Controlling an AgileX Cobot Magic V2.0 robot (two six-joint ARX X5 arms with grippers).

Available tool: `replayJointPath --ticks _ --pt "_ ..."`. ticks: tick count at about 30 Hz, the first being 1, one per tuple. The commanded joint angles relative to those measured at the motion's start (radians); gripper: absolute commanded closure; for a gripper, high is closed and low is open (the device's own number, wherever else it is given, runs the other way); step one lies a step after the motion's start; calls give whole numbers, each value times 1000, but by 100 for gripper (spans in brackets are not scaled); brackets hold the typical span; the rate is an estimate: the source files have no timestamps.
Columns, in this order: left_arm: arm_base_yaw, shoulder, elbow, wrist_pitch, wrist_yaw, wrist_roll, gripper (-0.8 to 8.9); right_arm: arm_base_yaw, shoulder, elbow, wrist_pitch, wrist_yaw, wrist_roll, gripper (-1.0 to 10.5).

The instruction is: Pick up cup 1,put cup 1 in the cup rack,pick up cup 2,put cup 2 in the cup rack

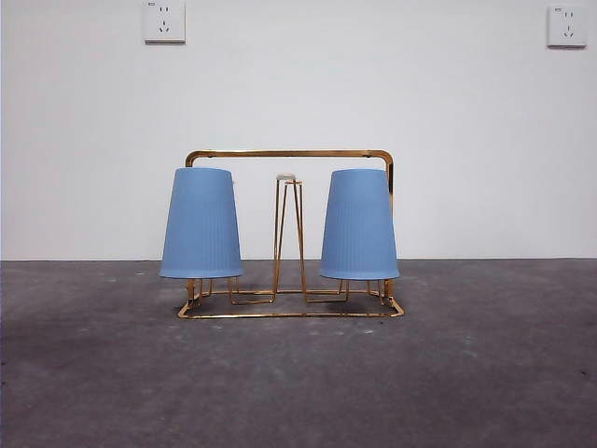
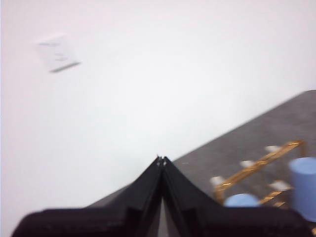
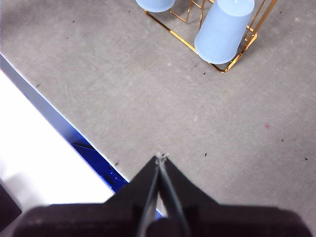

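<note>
Both cups (image 1: pixel 201 224) (image 1: pixel 359 224) sit inverted on the rack's (image 1: pixel 289 313) outer prongs to drain; left gripper (image 2: pixel 161 159) and right gripper (image 3: pixel 161 157) fingers closed, empty, well clear.

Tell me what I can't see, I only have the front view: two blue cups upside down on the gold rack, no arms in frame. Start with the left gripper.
Observer: The left gripper is shut and holds nothing; it points mostly at the wall, with the cup rack off to one side.
Operator: Now the right one.
Observer: The right gripper is shut too, empty, above bare table well clear of the rack.
Operator: Check a cup from above.
Observer: In the right wrist view, one blue cup sits upside down inside the rack's base frame.
</note>
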Motion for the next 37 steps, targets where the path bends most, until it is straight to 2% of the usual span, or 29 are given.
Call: replayJointPath --ticks 1,4,9,13,17,24,28,32,37 --pt "55 -34 -84 40 2 37 816 0 0 -7 -20 5 11 942" --pt "100 -91 -201 114 5 18 816 0 0 -7 -20 5 11 942" --pt "135 -193 -423 220 5 -63 816 0 0 -8 -20 5 11 942" --pt "136 -273 -570 243 -7 -108 816 0 0 -8 -20 5 11 942" --pt "137 -354 -697 243 -77 -158 816 0 0 -7 -20 5 11 942" --pt "137 -479 -845 240 -167 -213 816 0 0 -7 -20 5 11 942" --pt "137 -503 -904 233 -214 -279 816 0 0 -7 -20 5 11 941" --pt "137 -503 -961 227 -216 -369 816 0 0 -7 -20 5 11 941" --pt "138 -503 -964 242 -194 -398 816 0 1 -6 -19 5 11 941"
